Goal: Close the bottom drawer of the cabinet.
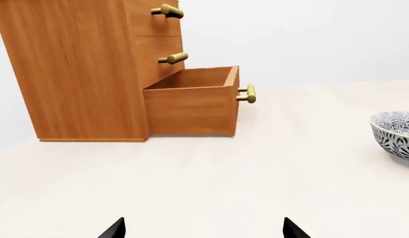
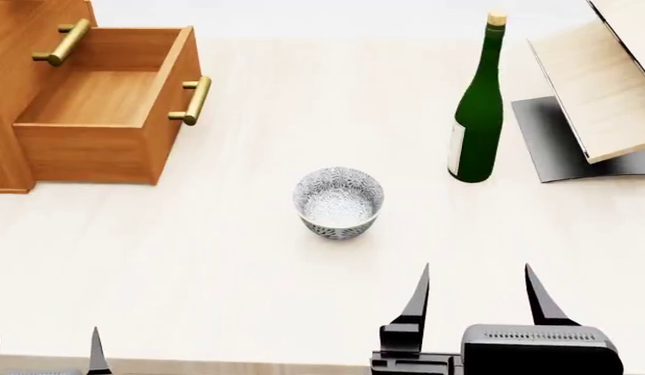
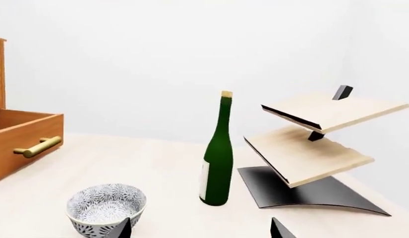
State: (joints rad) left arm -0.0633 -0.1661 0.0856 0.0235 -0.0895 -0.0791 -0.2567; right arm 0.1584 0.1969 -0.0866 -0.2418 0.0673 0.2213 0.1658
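Approach is the step judged to be in hand: the bottom drawer, an orange-brown wood box tray with a brass bar handle, is seen pulled well out of the tall orange-brown wood-grain cabinet, and nothing is touching it. The left gripper is held apart from the drawer front, its dark fingertips spread and empty; the right gripper is likewise splayed, holding nothing, on the far side of the blue-patterned white ceramic bowl from the drawer. The next move is judged to call for the left gripper to be brought against the drawer front, beside the handle, and pushed straight toward the cabinet. Beyond the bowl from the drawer, a green glass wine bottle and a pale wooden two-shelf rack on a dark base are seen. The cabinet's top is cut off in the head and left wrist views, and only the tips of the left gripper can be made out.
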